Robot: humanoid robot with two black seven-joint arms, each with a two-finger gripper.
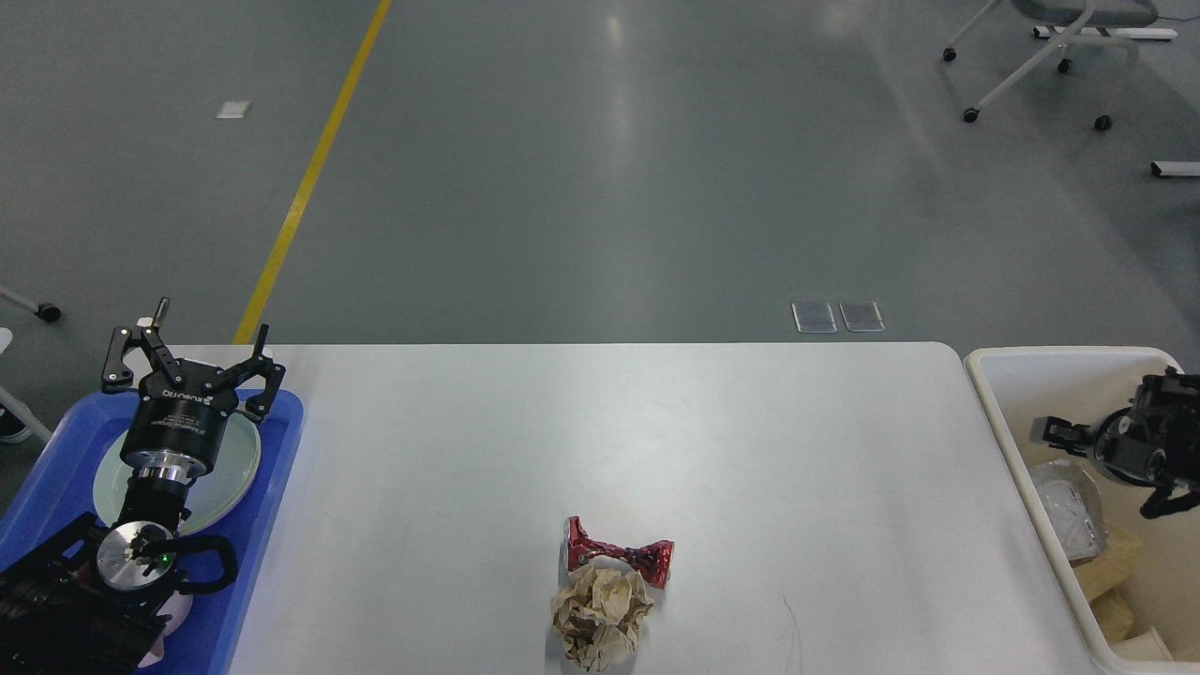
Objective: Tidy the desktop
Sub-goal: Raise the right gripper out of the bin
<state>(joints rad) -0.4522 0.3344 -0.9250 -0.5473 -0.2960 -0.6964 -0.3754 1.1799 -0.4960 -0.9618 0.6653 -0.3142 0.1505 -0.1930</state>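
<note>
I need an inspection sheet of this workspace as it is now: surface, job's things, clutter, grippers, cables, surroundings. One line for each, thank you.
Surface: white desktop, mostly bare, faint marks near the front edge.
Job's things: blue tray at the left end holding a pale green plate; cream bin at the right end with clear plastic waste inside.
Clutter: crushed red wrapper touching a crumpled brown paper ball, front centre.
Grippers: left gripper open over the plate, holding nothing; right gripper over the bin, fingers unclear.
Cables: nothing seen.
Surroundings: grey floor, yellow line, wheeled chair far right.
</note>
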